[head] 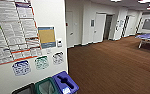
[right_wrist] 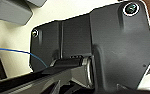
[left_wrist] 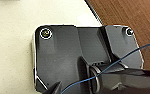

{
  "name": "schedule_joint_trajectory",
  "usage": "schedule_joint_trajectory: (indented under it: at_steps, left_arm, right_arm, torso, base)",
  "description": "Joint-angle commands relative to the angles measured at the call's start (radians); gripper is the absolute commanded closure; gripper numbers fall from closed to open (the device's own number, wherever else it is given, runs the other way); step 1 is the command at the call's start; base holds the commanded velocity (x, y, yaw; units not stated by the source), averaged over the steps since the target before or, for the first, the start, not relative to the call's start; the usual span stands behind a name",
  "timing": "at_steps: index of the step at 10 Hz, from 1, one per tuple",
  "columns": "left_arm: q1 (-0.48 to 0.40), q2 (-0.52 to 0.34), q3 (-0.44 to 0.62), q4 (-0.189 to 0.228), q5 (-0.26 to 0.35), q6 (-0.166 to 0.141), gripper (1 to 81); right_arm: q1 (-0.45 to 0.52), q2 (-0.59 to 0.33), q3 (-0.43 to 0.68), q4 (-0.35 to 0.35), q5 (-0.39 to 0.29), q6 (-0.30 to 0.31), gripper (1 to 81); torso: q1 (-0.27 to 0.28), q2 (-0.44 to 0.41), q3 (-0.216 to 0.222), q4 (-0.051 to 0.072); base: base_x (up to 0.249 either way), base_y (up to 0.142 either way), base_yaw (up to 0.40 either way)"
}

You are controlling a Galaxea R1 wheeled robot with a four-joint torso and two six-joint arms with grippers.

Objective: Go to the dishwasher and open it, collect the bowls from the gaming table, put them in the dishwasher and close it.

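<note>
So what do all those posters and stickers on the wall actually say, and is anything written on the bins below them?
No text can be read here.
Large red-edged noticeboard sheets: dense print, too blurred.
Yellow and blue framed poster: blurred.
Three small stickers, blue, green and dark: too small.
Blue-lidded bin: no lettering visible.
Grey notice on the far wall: too small.

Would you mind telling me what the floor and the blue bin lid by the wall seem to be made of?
The floor looks like short-pile carpet: matte reddish brown with fine parallel ribbing and no reflections, though ribbed vinyl is possible. The blue bin lid looks like moulded plastic: smooth, evenly coloured, slightly glossy, with a cut-out slot in its top.
</note>
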Motion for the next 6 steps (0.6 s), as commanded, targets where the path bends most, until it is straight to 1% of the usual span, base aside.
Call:
schedule_joint_trajectory:
  at_steps: [1,3,6]
  left_arm:
    - [-0.04,-0.028,0.004,0.013,0.046,0.009,1.0]
    - [-0.039,-0.031,0.004,0.015,0.034,0.009,1.0]
    - [-0.034,-0.039,0.004,0.015,0.034,0.009,1.0]
  right_arm:
    - [0.035,0.005,0.025,-0.01,-0.039,-0.003,1.0]
    - [0.034,0.004,0.025,-0.001,-0.029,-0.001,1.0]
    - [0.027,0.005,0.025,-0.004,-0.028,-0.001,1.0]
  torso:
    - [0.0,0.0,0.0,0.0]
    - [0.0,0.0,0.0,0.0]
    - [0.0,0.0,0.0,0.0]
  base:
    - [0.0,0.0,-0.4]
    - [0.0,0.0,-0.4]
    - [0.0,0.0,-0.4]
